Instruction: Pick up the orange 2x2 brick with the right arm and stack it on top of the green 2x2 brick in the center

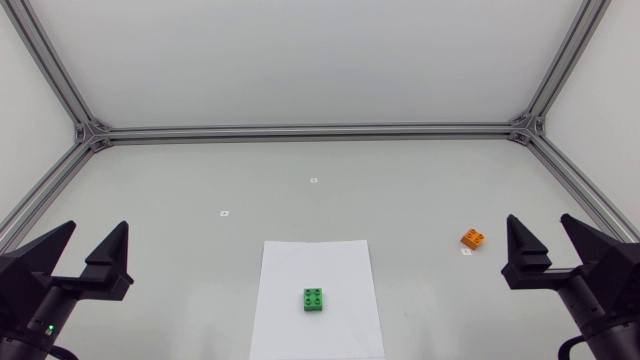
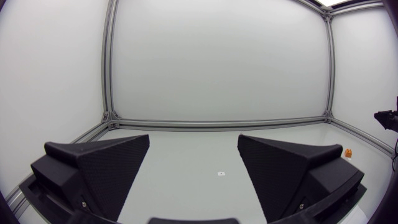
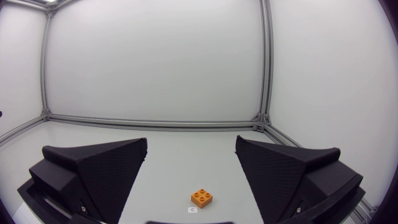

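Orange 2x2 brick (image 1: 474, 238) lies on the table (image 1: 200, 180) ahead of and below the right gripper (image 1: 542, 228), roughly in line with the gap between its spread fingers and turned askew to them. The green 2x2 brick (image 1: 315, 299) sits well apart on the white sheet (image 1: 300, 265). The left gripper (image 1: 96, 230), also spread, is much farther off.
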{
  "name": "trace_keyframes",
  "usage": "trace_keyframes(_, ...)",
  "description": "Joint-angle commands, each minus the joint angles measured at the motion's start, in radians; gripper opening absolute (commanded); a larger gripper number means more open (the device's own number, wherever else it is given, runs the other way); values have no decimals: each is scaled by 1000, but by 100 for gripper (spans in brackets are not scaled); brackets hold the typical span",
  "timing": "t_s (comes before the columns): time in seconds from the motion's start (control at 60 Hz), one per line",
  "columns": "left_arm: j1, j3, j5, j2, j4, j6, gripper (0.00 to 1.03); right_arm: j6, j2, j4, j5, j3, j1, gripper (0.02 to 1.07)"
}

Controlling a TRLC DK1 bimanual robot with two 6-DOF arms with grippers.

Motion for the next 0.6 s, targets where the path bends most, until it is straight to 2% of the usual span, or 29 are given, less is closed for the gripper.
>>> trace_keyframes(0.0,5,-41,4,-8,-13,13,99,-3,-12,16,2,-26,-10,103)
trace_keyframes(0.583,5,-41,4,-8,-15,13,99,-6,-6,48,3,34,-11,103)
